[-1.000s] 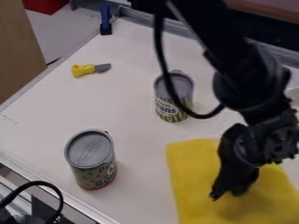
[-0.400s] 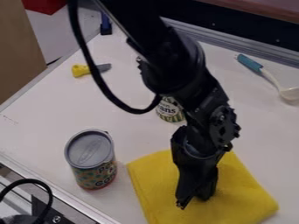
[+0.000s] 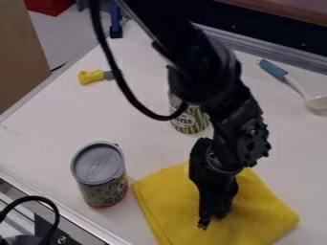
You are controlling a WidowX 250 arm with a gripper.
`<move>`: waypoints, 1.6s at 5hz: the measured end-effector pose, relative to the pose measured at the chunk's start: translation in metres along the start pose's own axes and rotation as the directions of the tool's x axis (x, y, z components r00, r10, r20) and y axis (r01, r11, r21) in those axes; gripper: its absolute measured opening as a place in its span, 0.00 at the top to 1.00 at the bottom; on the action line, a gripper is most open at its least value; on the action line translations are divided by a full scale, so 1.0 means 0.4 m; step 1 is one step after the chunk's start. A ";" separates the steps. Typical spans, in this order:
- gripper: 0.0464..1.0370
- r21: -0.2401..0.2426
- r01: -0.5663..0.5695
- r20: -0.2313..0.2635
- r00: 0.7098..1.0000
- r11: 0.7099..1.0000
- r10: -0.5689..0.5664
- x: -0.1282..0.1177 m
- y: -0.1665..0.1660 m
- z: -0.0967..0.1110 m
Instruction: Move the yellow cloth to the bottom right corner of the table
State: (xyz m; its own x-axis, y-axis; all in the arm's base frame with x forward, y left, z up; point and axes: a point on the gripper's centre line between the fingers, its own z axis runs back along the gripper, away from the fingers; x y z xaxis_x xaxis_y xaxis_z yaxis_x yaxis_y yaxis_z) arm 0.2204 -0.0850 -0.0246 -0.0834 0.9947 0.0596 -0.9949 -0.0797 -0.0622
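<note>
The black gripper (image 3: 212, 219) hangs low over the yellow cloth (image 3: 258, 210), its tip at the middle of the cloth. The cloth lies fairly flat near the lower edge of the view, with a folded layer along its left side. Part of it is hidden behind the gripper, and it is hard to tell whether any fabric is pinched. The white table (image 3: 57, 124) lies under the cloth.
Just left of the cloth stands a can (image 3: 99, 174). A second can (image 3: 190, 119) is partly behind the arm. A yellow-handled toy knife (image 3: 91, 76) lies upper left, and a blue-handled ladle (image 3: 275, 70) lies at the right.
The cloth has shifted left towards the nearer can and turned somewhat. The gripper went left too, then slightly back to the right. The ladle has come out from behind the arm.
</note>
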 end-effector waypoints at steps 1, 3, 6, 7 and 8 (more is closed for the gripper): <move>0.99 0.001 -0.067 0.012 0.998 0.998 0.067 -0.007 -0.005 -0.002; 0.99 0.072 -0.222 -0.086 0.970 0.972 0.228 0.002 -0.023 -0.001; 0.99 -0.008 -0.353 -0.136 0.927 0.936 0.349 -0.005 -0.057 0.001; 0.99 -0.034 -0.392 -0.124 0.914 0.919 0.385 -0.009 -0.053 0.002; 0.99 -0.024 -0.439 -0.116 0.894 0.898 0.433 -0.013 -0.044 0.003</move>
State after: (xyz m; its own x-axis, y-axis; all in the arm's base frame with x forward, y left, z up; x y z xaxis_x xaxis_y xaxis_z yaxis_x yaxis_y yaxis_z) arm 0.2383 -0.0888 -0.0227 -0.4991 0.8620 -0.0890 -0.8558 -0.5064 -0.1058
